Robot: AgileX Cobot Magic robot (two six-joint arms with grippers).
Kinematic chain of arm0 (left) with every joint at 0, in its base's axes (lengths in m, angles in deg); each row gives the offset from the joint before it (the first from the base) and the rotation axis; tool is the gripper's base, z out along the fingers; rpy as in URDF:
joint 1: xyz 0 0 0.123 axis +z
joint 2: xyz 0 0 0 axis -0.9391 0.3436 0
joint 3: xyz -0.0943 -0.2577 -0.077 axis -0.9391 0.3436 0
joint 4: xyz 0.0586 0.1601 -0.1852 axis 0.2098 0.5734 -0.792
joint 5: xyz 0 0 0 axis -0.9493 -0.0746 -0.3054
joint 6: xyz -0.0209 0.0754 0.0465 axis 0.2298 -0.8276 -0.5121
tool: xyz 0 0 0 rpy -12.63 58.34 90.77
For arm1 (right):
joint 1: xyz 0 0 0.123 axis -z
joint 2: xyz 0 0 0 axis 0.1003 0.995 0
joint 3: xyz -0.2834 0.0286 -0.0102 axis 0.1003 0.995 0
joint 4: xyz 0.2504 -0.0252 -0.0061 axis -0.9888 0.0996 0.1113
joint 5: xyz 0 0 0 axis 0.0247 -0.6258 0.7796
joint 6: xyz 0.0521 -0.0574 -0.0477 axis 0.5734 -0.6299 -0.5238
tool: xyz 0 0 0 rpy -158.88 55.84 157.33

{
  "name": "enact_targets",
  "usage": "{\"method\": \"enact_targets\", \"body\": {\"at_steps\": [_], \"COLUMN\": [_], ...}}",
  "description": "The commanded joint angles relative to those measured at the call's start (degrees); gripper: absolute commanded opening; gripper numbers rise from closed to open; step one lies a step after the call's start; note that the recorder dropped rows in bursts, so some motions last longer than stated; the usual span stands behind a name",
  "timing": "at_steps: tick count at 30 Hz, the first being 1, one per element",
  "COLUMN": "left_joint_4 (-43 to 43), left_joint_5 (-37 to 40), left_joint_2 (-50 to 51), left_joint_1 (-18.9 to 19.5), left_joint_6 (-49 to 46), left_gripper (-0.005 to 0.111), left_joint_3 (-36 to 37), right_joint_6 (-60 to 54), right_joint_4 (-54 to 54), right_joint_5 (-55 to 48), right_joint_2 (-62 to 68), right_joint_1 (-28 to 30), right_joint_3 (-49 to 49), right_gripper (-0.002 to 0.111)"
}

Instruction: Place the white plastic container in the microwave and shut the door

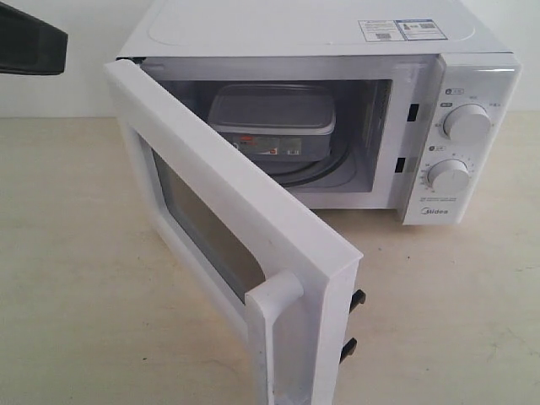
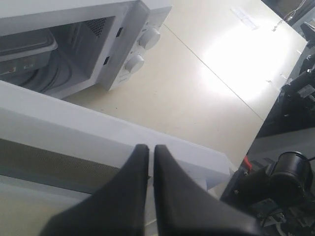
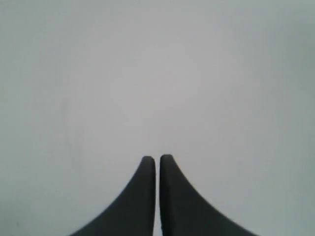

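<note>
White on white, with touches of black and red.

My left pincer [image 2: 151, 147] and right pincer [image 3: 157, 158] are matte black. The microwave [image 1: 337, 34] is white, its knobs [image 1: 467, 122] too. Its door [image 1: 228, 194] is white around a dark window [image 1: 198, 232] with fine dotted mesh, and the latch hooks [image 1: 356, 299] are black. The container [image 1: 270, 118] is translucent grey-white with a red-printed label [image 1: 253, 143]. The table [image 1: 76, 295] is pale cream, faintly mottled.

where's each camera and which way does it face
Exterior: in front of the microwave, looking past the open door at the white plastic container; dark arm part top left.
Left wrist: over the door's top edge, facing the cavity; shut left gripper.
Right wrist: facing a blank pale surface; shut right gripper.
Shared: door and container, exterior and left wrist.
</note>
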Motion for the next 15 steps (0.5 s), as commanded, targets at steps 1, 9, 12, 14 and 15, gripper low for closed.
{"method": "enact_targets", "body": {"at_steps": [1, 9, 12, 14, 15], "left_joint_4": [-0.9, 5.6, 10.6, 11.3, 11.3], "left_joint_5": [0.4, 3.7, 4.2, 4.2, 4.2], "left_joint_2": [-0.3, 0.1, 1.5, 3.0, 4.1], "left_joint_1": [-0.4, -0.4, -0.4, -0.4, -0.4], "left_joint_6": [0.3, 3.8, 6.1, 6.9, 6.4], "left_gripper": [0.004, 0.004, 0.004, 0.004, 0.004], "left_joint_3": [-0.4, -0.4, -0.3, 0.5, 0.8], "right_joint_6": [3.6, 7.0, 6.4, 2.2, -1.7], "right_joint_4": [0.2, 10.6, 8.7, 4.8, 1.9], "right_joint_5": [-5.4, -41.1, -57.9, -68.1, -72.2], "right_joint_2": [-0.1, 6.7, 10.9, 13.7, 15.0], "right_joint_1": [0.1, 0.1, -0.1, -0.1, -0.1], "right_joint_3": [-6.8, -32.5, -41.3, -45.2, -46.6], "right_gripper": [0.0, 0.0, 0.0, 0.0, 0.0]}}
